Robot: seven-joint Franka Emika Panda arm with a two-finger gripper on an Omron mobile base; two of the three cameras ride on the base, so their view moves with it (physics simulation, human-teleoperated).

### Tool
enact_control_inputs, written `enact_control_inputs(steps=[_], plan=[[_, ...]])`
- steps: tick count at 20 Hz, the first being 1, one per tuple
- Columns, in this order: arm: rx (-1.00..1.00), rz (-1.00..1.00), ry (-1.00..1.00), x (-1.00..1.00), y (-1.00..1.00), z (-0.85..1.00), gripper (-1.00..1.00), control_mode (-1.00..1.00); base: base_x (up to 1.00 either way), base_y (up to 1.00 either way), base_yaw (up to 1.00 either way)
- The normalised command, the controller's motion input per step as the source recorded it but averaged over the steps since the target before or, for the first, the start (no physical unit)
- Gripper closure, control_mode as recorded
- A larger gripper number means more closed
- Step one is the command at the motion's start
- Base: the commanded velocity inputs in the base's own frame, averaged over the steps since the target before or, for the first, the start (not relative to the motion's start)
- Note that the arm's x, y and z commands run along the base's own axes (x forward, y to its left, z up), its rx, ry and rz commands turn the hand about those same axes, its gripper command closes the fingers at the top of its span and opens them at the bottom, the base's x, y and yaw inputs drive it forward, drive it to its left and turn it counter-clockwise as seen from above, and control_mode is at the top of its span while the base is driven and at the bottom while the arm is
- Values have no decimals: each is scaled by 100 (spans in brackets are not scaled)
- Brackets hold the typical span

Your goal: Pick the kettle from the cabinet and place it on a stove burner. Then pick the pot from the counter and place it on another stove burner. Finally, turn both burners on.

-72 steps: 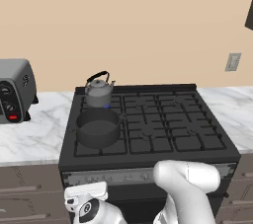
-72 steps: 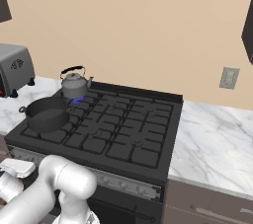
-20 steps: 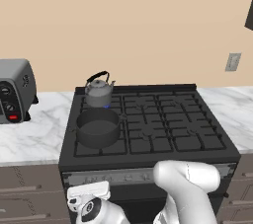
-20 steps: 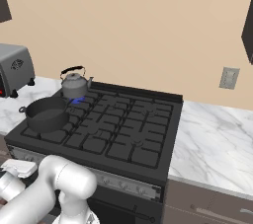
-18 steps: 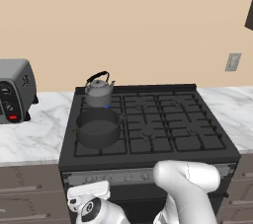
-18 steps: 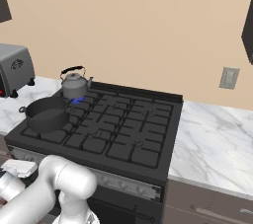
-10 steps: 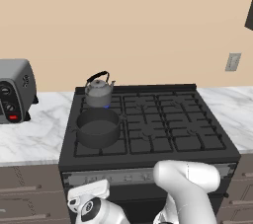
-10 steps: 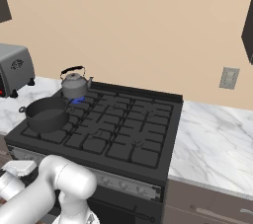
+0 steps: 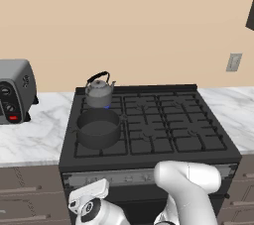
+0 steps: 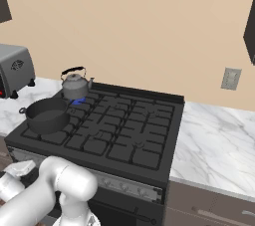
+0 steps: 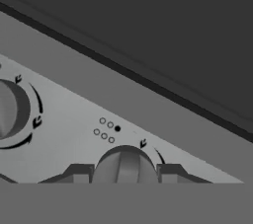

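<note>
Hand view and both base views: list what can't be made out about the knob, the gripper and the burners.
- Knob, hand view: lower half hidden behind the grey band at the bottom, so its turned position is unreadable.
- Gripper, hand view: the fingers flank the knob, but contact is not discernible.
- Pot, left base view: it covers its burner, so any flame there is hidden.
- Kettle, right base view: blue shows at its base; the burner itself is hidden beneath it.

Both base views are evenly and softly lit, with no glare. Only faint shadows are seen under the kettle (image 9: 98, 90) and the pot (image 9: 98, 129). The hand view is dimmer and grey. Edges look slightly soft and computer-made.
</note>
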Motion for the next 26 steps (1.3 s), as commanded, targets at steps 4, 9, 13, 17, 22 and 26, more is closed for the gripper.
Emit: enact_control_inputs(steps=[4, 9, 13, 17, 22, 26], plan=[[-24, -1, 2, 0, 0, 0, 100, -100, 0, 0, 0], [-24, -1, 2, 0, 0, 0, 100, -100, 0, 0, 0], [-25, -1, 2, 0, 0, 0, 100, -100, 0, 0, 0], [-25, -1, 3, 0, 0, 0, 100, -100, 0, 0, 0], [-25, 0, 3, 0, 0, 0, 100, -100, 0, 0, 0], [-23, -1, 3, 0, 0, 0, 100, -100, 0, 0, 0]])
